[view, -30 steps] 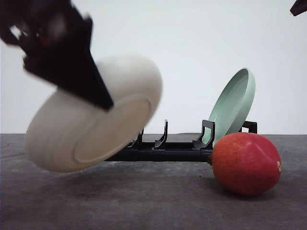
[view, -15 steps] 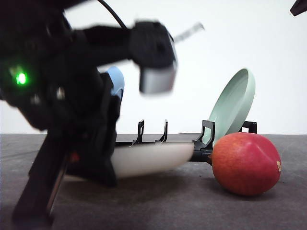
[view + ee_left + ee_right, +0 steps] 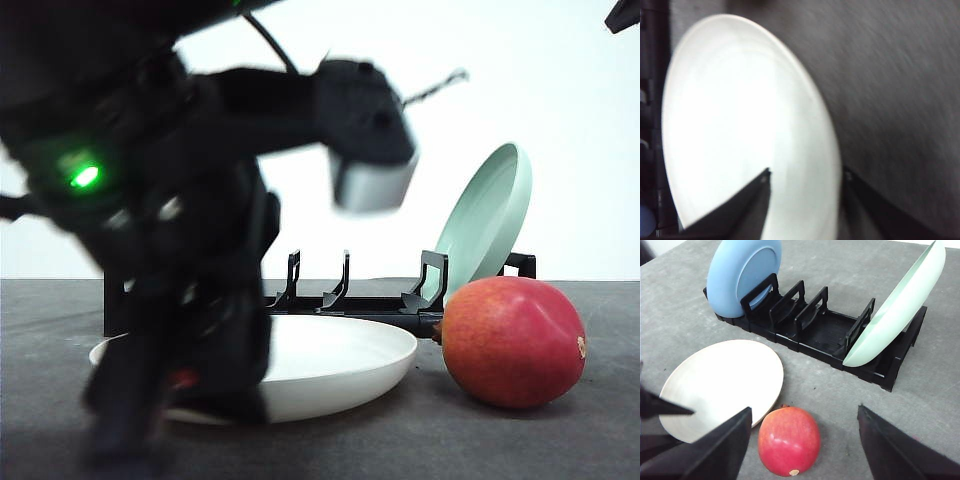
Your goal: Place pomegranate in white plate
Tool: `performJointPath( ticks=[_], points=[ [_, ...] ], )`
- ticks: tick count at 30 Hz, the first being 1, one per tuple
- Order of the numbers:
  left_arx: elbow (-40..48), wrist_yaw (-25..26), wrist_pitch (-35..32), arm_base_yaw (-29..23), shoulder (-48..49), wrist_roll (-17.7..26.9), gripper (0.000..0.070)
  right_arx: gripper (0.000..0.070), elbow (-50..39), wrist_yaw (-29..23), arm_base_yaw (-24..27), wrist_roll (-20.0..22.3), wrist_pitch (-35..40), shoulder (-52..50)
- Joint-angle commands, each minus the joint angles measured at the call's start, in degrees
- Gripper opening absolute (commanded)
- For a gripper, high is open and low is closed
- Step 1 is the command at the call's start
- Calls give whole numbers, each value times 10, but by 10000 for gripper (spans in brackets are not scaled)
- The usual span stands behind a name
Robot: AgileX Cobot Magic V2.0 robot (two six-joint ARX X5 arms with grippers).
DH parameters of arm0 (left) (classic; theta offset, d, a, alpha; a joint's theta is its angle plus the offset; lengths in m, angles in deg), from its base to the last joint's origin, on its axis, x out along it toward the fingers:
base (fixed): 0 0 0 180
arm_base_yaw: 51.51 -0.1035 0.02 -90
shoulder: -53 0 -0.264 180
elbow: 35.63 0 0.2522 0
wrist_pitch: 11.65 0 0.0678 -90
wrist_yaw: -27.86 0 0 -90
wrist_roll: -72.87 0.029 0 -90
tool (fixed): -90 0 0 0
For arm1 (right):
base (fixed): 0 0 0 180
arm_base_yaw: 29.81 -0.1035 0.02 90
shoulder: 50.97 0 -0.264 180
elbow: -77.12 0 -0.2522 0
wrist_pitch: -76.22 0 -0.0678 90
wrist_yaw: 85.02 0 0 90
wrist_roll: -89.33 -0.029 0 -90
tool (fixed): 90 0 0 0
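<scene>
The shallow off-white matte plate lies flat on the grey table, with the smooth red pomegranate just beside it at its 3 o'clock in the front view. The left gripper has its fingers spread astride the plate's rim — lifting away carelessly could drag or tip the dish. The right gripper hangs wide open above the fruit; a round skin could roll out of the fingers toward the black slotted rack holding the blue plate and pale green plate.
</scene>
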Motion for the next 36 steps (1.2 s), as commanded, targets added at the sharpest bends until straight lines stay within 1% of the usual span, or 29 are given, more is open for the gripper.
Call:
performJointPath(
  ticks=[1,3,5,6,10,12,15,19,21,23,26,29,32,35,36],
  points=[
    [-24,5,1,7,-4,-63,326,422,10,-2,-3,5,6,2],
    [-43,28,23,4,4,-94,337,422,10,-2,-3,5,6,2],
    [-60,65,57,-3,16,-126,408,422,10,-2,-3,5,6,2],
    [-65,79,70,-8,22,-141,427,422,10,-2,-3,5,6,2],
    [-71,129,124,-33,60,-178,437,422,10,-2,-3,5,6,2],
    [-71,150,152,-51,84,-203,437,422,10,-2,-3,5,6,2],
    [-71,193,179,-97,130,-251,437,422,10,-2,-3,5,6,2],
    [-71,264,181,-182,200,-314,436,422,10,-2,-3,4,6,2],
    [-71,300,179,-228,230,-332,436,422,10,-2,-3,4,6,2],
    [-71,323,180,-272,255,-334,436,422,10,0,-3,4,6,2],
    [-71,331,185,-336,282,-323,436,422,10,2,-3,3,6,2],
    [-71,343,193,-406,299,-303,436,422,10,3,-3,-5,5,2],
    [-71,385,201,-479,313,-283,435,423,10,7,-3,-27,5,2],
    [-70,432,206,-539,326,-272,434,425,10,35,-3,-42,4,2],
    [-69,435,208,-553,330,-268,434,426,10,43,-3,-48,4,2]
  ],
)
